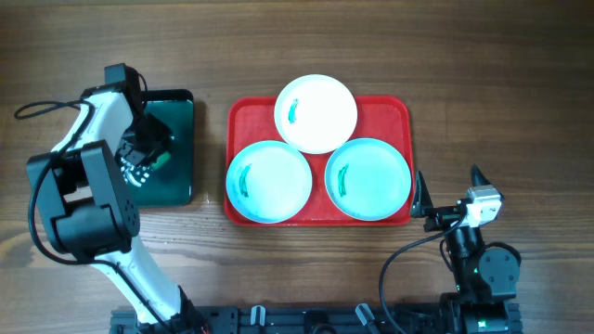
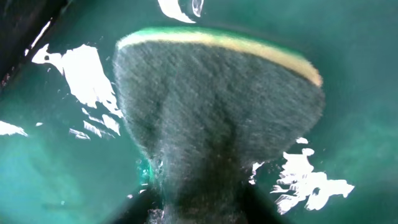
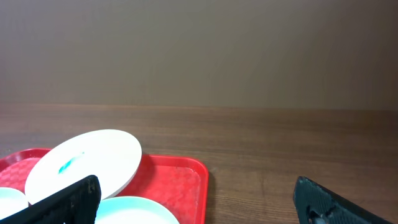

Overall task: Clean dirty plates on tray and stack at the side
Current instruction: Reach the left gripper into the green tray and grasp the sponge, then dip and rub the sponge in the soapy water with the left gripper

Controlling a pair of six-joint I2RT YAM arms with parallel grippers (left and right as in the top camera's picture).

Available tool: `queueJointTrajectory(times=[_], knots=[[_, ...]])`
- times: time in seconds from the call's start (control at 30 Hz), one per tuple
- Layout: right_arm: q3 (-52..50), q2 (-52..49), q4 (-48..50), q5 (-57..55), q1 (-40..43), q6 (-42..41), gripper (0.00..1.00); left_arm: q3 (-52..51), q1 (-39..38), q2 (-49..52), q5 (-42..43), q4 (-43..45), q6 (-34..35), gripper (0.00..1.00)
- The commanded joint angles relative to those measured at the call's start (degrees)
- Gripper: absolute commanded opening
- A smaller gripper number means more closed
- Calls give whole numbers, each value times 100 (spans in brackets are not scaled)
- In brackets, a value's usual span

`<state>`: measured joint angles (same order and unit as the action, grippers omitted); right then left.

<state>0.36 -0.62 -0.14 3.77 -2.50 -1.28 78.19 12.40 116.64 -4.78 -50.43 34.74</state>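
The red tray (image 1: 401,109) holds three dirty plates. The white plate (image 1: 320,116) is at the back and overlaps the two turquoise plates, left (image 1: 271,184) and right (image 1: 371,181). Each has a short green smear. My left gripper (image 1: 148,156) is down in the dark green tray (image 1: 178,116), shut on a sponge (image 2: 217,106) whose dark scouring side faces the camera; its fingertips are hidden. My right gripper (image 1: 447,190) is open and empty just right of the red tray. The right wrist view shows it open (image 3: 196,202), with the white plate (image 3: 87,163) and the red tray (image 3: 180,180).
The dark green tray (image 2: 50,168) looks wet and glossy around the sponge. Bare wooden table (image 1: 501,83) lies to the right of the red tray and behind it. The arm bases stand at the front edge.
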Motion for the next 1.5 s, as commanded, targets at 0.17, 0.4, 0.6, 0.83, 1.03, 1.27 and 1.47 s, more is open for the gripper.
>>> queueJointTrajectory(times=[0.17, 0.4, 0.6, 0.83, 1.03, 1.27, 1.47], knots=[[-7, 42, 17, -44, 33, -57, 100, -149, 63, 81, -481, 623, 2, 100], [-7, 42, 17, -46, 33, -59, 100, -149, 63, 81, -870, 1001, 2, 76], [-7, 42, 17, -44, 33, -55, 100, -149, 63, 83, -817, 1019, 2, 4], [-7, 42, 17, -44, 33, -57, 100, -149, 61, 83, 164, 623, 2, 99], [-7, 42, 17, -44, 33, -57, 100, -149, 61, 83, 625, 275, 2, 4], [-7, 42, 17, -44, 33, -57, 100, -149, 63, 83, -492, 656, 2, 100], [-7, 42, 17, -44, 33, -57, 100, -149, 63, 83, -767, 1257, 4, 69]])
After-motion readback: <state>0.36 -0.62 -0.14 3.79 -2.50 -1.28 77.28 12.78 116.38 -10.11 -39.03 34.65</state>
